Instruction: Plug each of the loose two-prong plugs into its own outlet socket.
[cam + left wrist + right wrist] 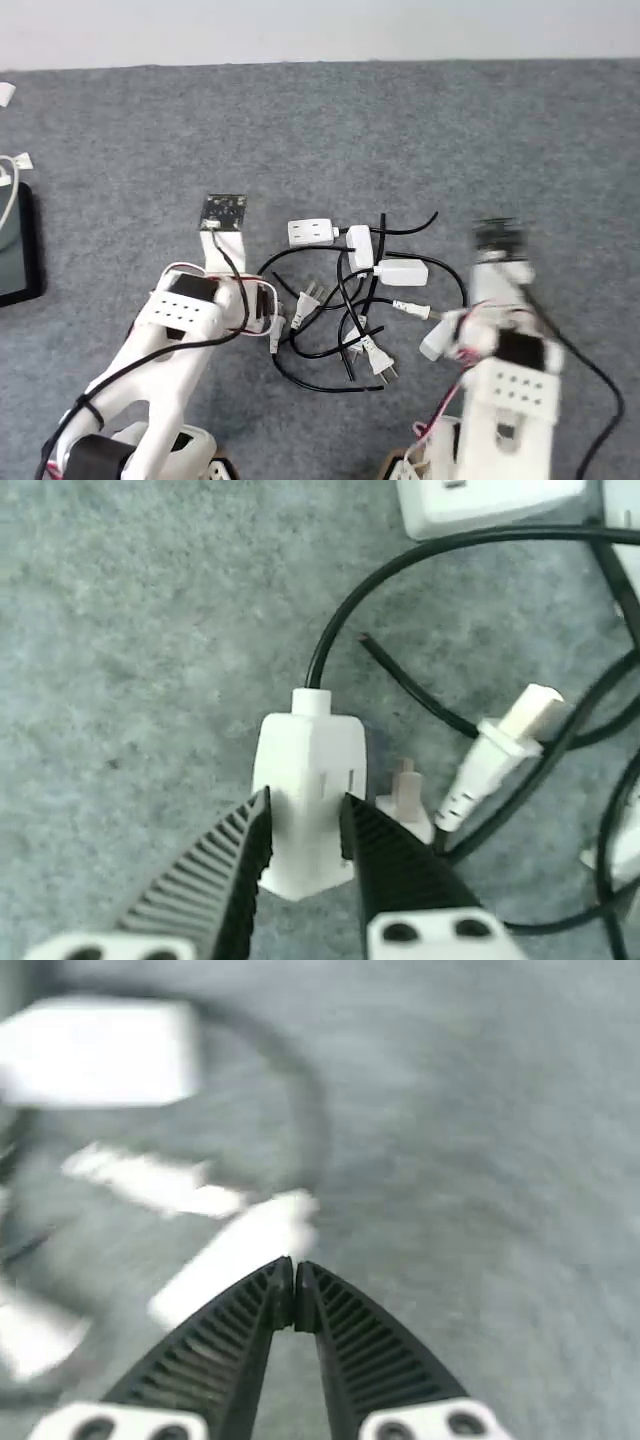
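left tool (pixel 303 805) tight around white corded block (pixel 305 745), plug or socket unclear

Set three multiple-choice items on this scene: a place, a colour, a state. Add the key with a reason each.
1. The tangle of cords lies: A. between the left claw and the right claw; B. on a dark screen; C. on a shelf.
2. The cord of the white piece in the left claw is: A. red; B. black; C. yellow.
3. The right claw is: A. wide open; B. shut on a plug; C. shut on nothing.
Key: 1 A, an arm stands on each side of it; 2 B, a black cord leaves the piece; 3 C, its fingertips meet with nothing between.
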Available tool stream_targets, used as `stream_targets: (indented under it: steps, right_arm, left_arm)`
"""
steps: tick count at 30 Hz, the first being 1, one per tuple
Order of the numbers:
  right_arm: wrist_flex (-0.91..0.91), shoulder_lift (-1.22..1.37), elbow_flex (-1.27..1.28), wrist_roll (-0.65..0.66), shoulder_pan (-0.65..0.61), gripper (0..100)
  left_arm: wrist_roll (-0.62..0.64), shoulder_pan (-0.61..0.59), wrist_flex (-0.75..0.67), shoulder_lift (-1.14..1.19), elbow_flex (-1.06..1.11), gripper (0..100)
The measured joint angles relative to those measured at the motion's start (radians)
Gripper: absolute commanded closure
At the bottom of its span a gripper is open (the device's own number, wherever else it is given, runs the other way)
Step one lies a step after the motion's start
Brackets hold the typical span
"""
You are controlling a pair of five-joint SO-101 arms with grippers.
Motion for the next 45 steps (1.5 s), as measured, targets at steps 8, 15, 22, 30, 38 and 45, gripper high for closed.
stream_targets:
  steps: [8, 15, 22, 30, 38, 45]
  right_arm:
    - [0.014, -0.138, 0.061, 0.003, -0.434, 88.7]
    - [-0.041, -0.143, 0.124, -0.127, -0.591, 89.4]
    - [-0.086, -0.143, 0.180, -0.138, -0.655, 89.1]
    - [-0.095, -0.143, 0.181, -0.140, -0.638, 89.1]
    - [-0.126, -0.087, 0.181, -0.123, -0.605, 89.4]
    - [-0.141, 0.044, 0.181, -0.117, -0.611, 89.4]
  left_arm:
    - [0.008, -0.057, -0.002, 0.000, 0.011, 98]
    - [0.009, -0.057, -0.009, 0.000, 0.012, 98]
    - [0.009, -0.057, -0.012, 0.000, 0.012, 98]
    - [0.009, -0.057, -0.012, 0.000, 0.012, 98]
    - [0.009, -0.057, -0.012, 0.000, 0.012, 98]
    - [0.009, -0.057, -0.012, 0.000, 0.012, 98]
